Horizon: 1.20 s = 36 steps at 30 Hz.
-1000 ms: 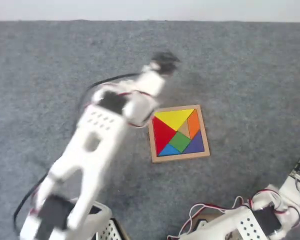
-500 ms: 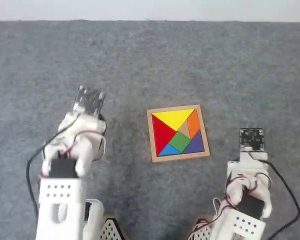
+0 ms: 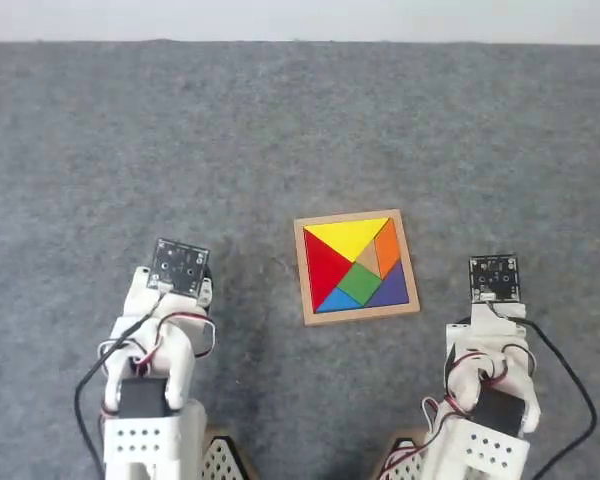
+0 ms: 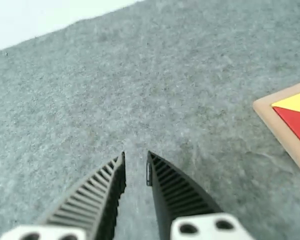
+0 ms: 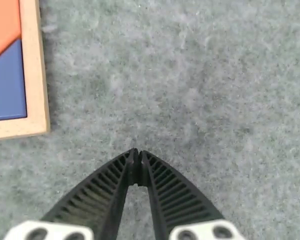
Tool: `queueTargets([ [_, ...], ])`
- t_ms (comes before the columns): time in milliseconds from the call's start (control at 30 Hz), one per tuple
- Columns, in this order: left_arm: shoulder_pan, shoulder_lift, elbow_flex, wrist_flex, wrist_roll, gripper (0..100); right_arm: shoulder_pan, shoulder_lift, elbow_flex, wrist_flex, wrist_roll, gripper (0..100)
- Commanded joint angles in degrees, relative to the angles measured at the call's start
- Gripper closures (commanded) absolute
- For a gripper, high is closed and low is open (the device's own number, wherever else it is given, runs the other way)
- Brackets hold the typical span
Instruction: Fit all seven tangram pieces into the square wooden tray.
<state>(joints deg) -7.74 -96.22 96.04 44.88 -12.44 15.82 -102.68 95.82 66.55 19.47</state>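
My left fingers [image 4: 102, 195] are barely parted, my right fingers [image 5: 162, 192] closed, both empty. The tray [image 3: 308, 300] between them looks stiff and light; I'd pinch its rim.

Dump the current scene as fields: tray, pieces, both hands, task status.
surface: grey felt
tray: square wooden tray, flat on the felt, between the two arms
pieces in tray: yellow triangle, red triangle, orange parallelogram, tan triangle, green square, blue triangle, purple triangle
tray fill: seven pieces, no gaps visible
left hand: slightly open, empty, over felt, apart from the tray
right hand: shut, empty, over felt, apart from the tray
task status: looks complete
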Motion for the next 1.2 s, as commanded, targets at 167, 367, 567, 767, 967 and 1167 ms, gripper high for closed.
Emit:
queueTargets([
  [167, 4.31, -7.56, 0.31, 5.01, 0.97, 94, -0.31, -1.10, 0.53, 0.40, -0.26, 99.0],
  [367, 4.22, -7.30, 0.40, 7.47, 0.88, 94, -0.31, -1.10, 0.53, 0.48, 0.00, 99.1],
  [567, 4.22, -7.30, 0.40, 7.47, 0.53, 94, -0.31, -1.10, 0.53, 0.48, 0.00, 99.1],
  [767, 4.31, -7.38, 0.40, 7.56, 0.53, 94, -0.31, -1.10, 0.53, 0.48, 0.00, 99.1],
  [967, 4.31, -7.56, 0.40, 7.56, 0.53, 94, -0.31, -1.10, 0.53, 0.48, 0.00, 99.1],
  [1167, 4.31, -7.56, 0.40, 7.56, 0.53, 94, -0.31, -1.10, 0.53, 0.48, 0.00, 99.1],
])
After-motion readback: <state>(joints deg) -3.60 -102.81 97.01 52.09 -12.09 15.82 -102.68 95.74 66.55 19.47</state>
